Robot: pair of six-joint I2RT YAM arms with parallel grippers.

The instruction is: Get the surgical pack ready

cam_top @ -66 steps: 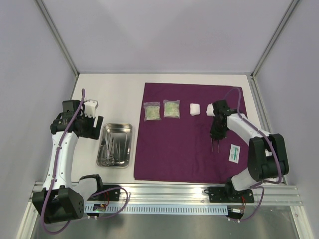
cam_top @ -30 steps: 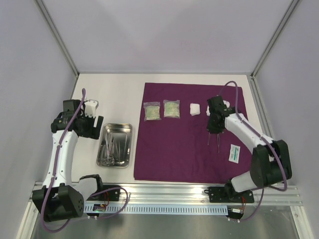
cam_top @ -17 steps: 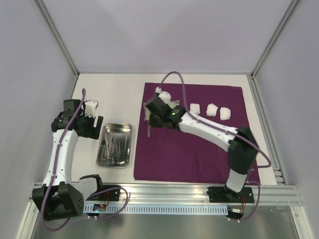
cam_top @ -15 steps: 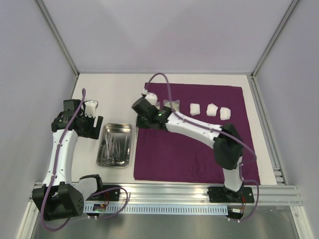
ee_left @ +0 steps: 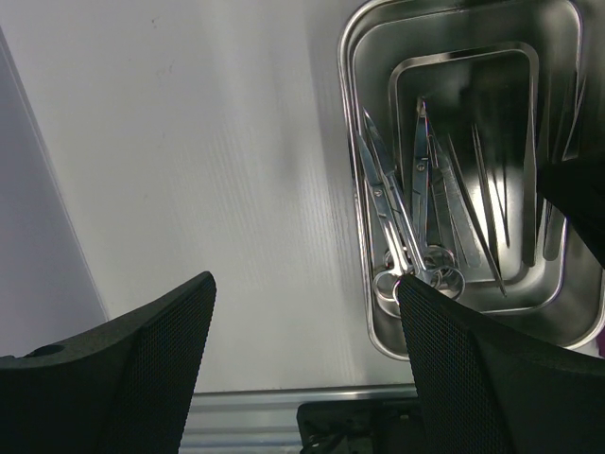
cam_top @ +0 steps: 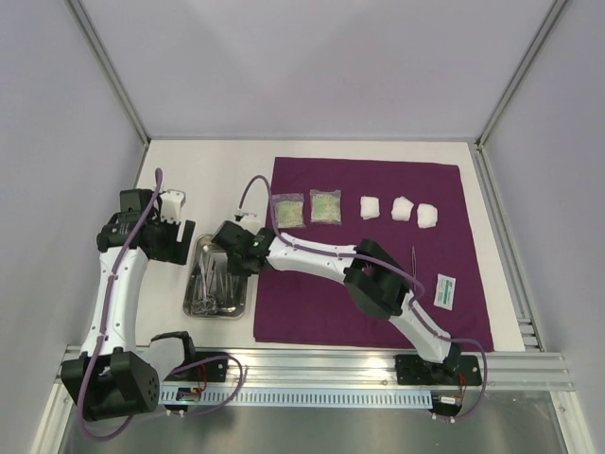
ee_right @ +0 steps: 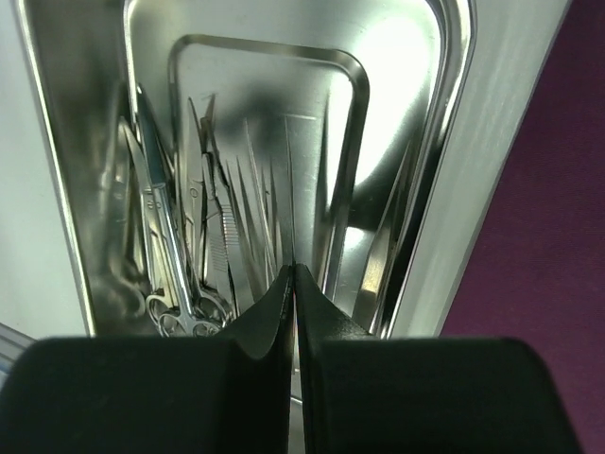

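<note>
Right wrist shows right jaws closed above tray (ee_right: 452,132) of scissors (ee_right: 166,248); left jaws open.

Shiny steel tray (ee_left: 348,95) on white table (ee_left: 189,189), scissors (ee_left: 386,208) and tweezers (ee_left: 484,203) inside — gripper (ee_left: 304,282) fingers spread wide

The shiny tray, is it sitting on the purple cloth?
No, the tray sits on the white table, beside the left edge of the purple cloth.
</note>
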